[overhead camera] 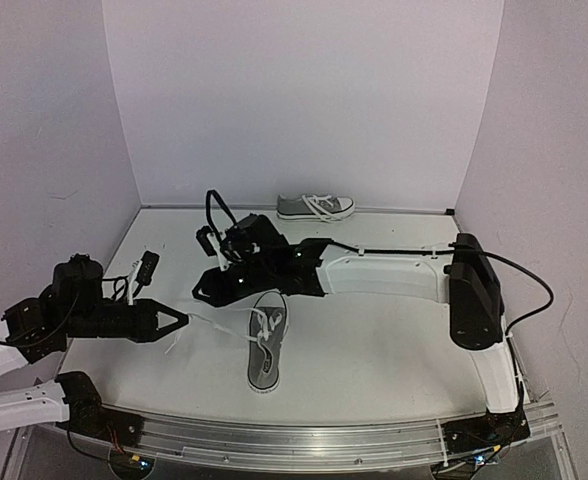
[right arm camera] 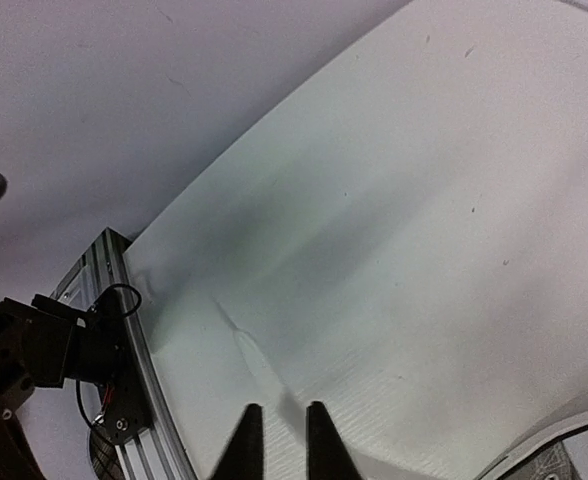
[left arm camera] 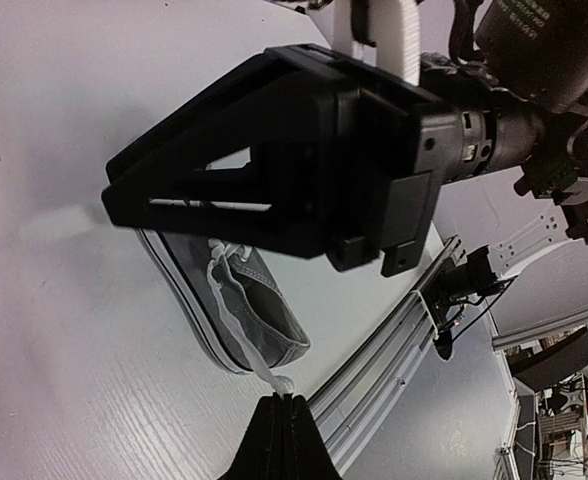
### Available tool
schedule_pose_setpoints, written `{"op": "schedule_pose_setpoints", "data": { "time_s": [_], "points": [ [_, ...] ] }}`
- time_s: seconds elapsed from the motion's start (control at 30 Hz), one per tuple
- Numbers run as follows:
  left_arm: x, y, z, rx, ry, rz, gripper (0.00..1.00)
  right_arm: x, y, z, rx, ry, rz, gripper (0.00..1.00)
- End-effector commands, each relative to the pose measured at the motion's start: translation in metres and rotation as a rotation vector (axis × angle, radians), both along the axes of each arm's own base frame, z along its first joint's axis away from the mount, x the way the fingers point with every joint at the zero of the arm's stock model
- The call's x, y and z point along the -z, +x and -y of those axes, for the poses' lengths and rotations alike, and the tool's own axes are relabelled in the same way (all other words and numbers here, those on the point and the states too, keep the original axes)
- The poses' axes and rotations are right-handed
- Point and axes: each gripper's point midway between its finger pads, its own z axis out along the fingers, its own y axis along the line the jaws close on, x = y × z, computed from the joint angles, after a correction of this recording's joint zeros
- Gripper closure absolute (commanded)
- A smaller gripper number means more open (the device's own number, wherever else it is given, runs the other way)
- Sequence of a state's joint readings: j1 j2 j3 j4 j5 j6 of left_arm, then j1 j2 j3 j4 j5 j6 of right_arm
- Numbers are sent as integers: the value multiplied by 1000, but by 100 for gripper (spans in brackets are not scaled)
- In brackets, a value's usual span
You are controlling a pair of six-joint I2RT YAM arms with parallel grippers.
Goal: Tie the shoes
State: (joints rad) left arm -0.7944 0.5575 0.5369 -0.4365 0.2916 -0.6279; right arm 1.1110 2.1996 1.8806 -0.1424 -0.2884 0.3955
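**Left fingers pinch a lace; right fingers narrowly parted over bare desk**

The left arm (overhead camera: 34,325) lies low over the desk (overhead camera: 394,340). The left fingers (overhead camera: 171,322) point level toward the near shoe (overhead camera: 264,352). They are pressed together on 1 white lace (left arm camera: 275,380), which runs from their tips to the shoe's eyelets. The right arm (overhead camera: 389,275) rises from its base, bends at the elbow and reaches back across the desk. This puts the right fingers (overhead camera: 212,289) just beyond the left fingertips. In the right wrist view the right fingers (right arm camera: 244,442) stand a narrow gap apart, with bare desk showing between them.

A faint pale line on the desk ahead of the right fingers is too dim to name. From the left wrist, the right fingers cover 1 end of the shoe.

The near shoe rests on its sole just ahead of the left fingertips, its far end to the right of the right fingertips. The far shoe (overhead camera: 316,207) stands well beyond both pairs of fingers, at the desk's back edge.
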Motion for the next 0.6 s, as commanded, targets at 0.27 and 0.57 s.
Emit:
{"op": "schedule_pose_setpoints", "data": {
  "time_s": [0.27,0.57],
  "points": [
    [19,7,6,-8,65,-51,100,-15,11,77,108,-54,-17,38],
    [30,61,15,-196,143,-48,100,62,12,111,105,-297,-41,51]
  ]
}}
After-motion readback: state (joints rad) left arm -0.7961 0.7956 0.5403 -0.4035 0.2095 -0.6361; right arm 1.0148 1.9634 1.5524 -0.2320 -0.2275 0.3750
